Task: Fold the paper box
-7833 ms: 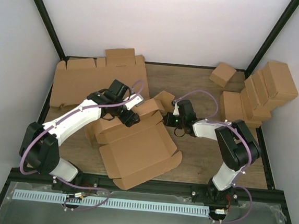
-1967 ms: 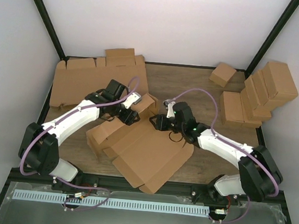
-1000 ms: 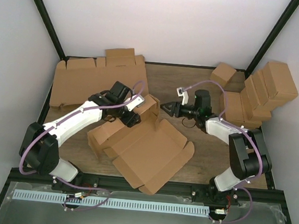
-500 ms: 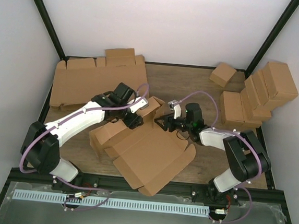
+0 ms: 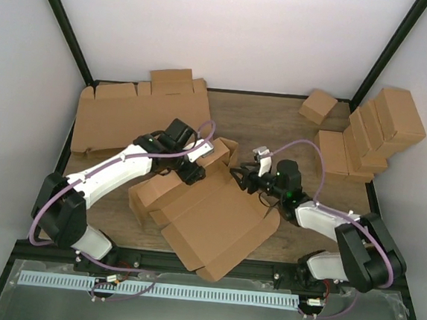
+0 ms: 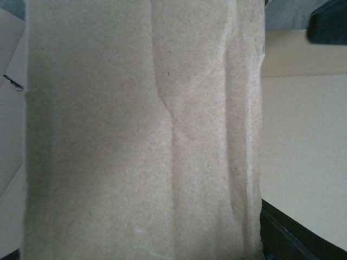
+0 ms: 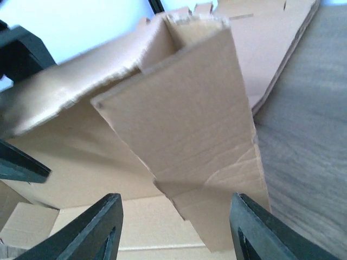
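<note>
The paper box (image 5: 212, 223) lies partly folded in the middle of the table, its wide panel spread toward the near edge. One flap (image 5: 218, 151) stands up at its far corner. My left gripper (image 5: 191, 171) is pressed against that raised part; in the left wrist view a cardboard panel (image 6: 141, 130) fills the frame and hides the jaws. My right gripper (image 5: 239, 179) sits just right of the flap, open. In the right wrist view the upright flap (image 7: 184, 119) leans toward me, and its lower tip reaches between the spread fingers of the right gripper (image 7: 176, 233).
A pile of flat cardboard blanks (image 5: 120, 118) lies at the back left. Several ready-made boxes (image 5: 372, 136) are stacked at the back right, with a single small box (image 5: 318, 105) beside them. Black frame posts stand at both back corners.
My right gripper has risen and opened beside the box's raised flap. The left gripper has edged right, and the box has shifted slightly with it.
</note>
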Tool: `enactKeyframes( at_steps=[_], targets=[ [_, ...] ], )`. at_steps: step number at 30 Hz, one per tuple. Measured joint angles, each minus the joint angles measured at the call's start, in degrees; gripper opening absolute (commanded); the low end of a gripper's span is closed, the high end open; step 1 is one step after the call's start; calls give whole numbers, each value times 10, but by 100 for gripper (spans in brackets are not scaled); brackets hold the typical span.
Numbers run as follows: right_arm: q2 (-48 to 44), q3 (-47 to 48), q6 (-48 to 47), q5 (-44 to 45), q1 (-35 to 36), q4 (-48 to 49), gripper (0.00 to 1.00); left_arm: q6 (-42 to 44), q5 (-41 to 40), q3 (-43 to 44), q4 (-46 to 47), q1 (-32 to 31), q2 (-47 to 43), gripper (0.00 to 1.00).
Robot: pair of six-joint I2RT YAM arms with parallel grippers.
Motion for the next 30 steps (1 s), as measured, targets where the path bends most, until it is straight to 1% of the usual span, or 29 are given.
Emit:
enactKeyframes(
  at_steps=[2,7,10,13,14,16,19,21,25,28,30],
  targets=[
    [-15,-5,1,2,0,9,57,0,-4,1,-1,0,0,69],
    [-86,-14,17,1,-5,25,66,0,-8,2,-2,-1,0,69],
    [-132,-14,37,-2,-24,37,76,0,-8,2,-2,-1,0,69],
    [-136,-12,68,-12,-61,46,90,0,-8,2,-2,-1,0,69],
    [-128,-10,80,-21,-74,49,95,0,-8,2,-2,-1,0,69],
    [-99,2,105,-44,-95,53,99,0,-7,2,-2,-1,0,68],
    [-27,35,151,-96,-124,75,100,0,-7,2,-2,-1,0,69],
    [19,45,186,-132,-140,112,100,0,-7,2,-2,-1,0,68],
    [103,65,243,-195,-151,174,100,0,-6,2,-2,-1,0,69],
    [138,71,270,-231,-150,213,99,0,-6,2,-2,-1,0,68],
    [149,72,279,-256,-148,232,97,0,-6,2,-2,-1,1,69]
  ],
)
